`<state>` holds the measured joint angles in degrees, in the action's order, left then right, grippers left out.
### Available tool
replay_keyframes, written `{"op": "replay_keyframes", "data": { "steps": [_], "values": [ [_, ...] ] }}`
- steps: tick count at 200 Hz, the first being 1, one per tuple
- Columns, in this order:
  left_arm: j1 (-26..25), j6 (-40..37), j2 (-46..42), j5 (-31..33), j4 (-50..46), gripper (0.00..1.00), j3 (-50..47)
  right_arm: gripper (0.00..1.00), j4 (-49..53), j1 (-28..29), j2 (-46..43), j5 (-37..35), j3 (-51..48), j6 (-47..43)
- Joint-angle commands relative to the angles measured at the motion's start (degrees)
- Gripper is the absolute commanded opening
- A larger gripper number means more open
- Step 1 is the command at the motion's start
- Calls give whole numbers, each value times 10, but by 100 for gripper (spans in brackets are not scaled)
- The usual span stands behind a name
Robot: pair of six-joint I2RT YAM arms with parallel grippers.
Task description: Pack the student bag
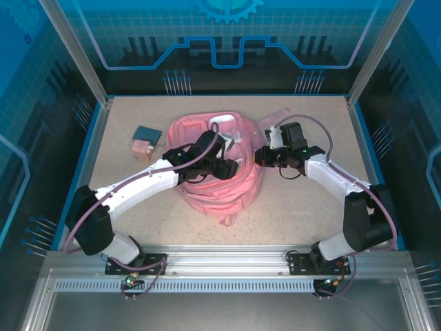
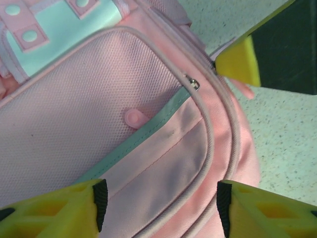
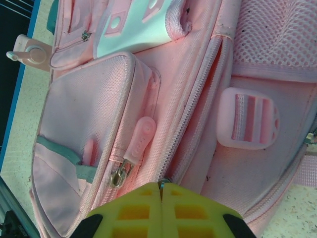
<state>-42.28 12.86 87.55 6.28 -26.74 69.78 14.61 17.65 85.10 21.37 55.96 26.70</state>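
The pink student bag [image 1: 222, 198] lies flat in the middle of the table with both arms over it. My left gripper [image 1: 231, 167] is open just above the bag's front pocket [image 2: 163, 168], and nothing sits between its yellow fingers [image 2: 74, 210]. My right gripper [image 1: 260, 156] is at the bag's right side, shut on the zip pull of the main zip [image 3: 193, 114]. Only the metal slider [image 3: 162, 182] shows at its tips. A second pink zip pull [image 3: 138, 136] hangs free on the front pocket beside it. In the left wrist view, a right finger [image 2: 238, 63] reaches in at the top right.
A dark blue flat book [image 1: 147, 133] and a small pink block [image 1: 142, 147] lie on the table left of the bag. A pink strap [image 1: 282, 114] trails off behind the bag to the right. Blue-framed walls [image 1: 93, 131] ring the speckled table.
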Motion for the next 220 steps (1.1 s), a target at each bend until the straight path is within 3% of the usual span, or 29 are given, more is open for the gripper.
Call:
{"op": "replay_keyframes", "data": {
  "steps": [1, 31, 84, 118, 177, 220],
  "values": [
    [-5, -59, 32, 3, -17, 57, -2, 0, 1, -9, 2, 8, 28, -12],
    [-5, -93, 58, -36, -10, 57, 1, 0, 8, -12, 6, 12, 31, -14],
    [-5, -94, 93, 13, -9, 44, 15, 0, 10, -12, 3, 25, 26, -12],
    [-6, -106, 81, -33, 4, 61, 0, 0, 16, -12, 2, 31, 23, -13],
    [-16, -128, 77, -45, 4, 65, -1, 0, 21, -10, 11, 31, 22, -9],
    [-34, -153, 95, 3, -5, 65, 5, 26, 36, -10, 15, 9, 19, 2]
  ]
}}
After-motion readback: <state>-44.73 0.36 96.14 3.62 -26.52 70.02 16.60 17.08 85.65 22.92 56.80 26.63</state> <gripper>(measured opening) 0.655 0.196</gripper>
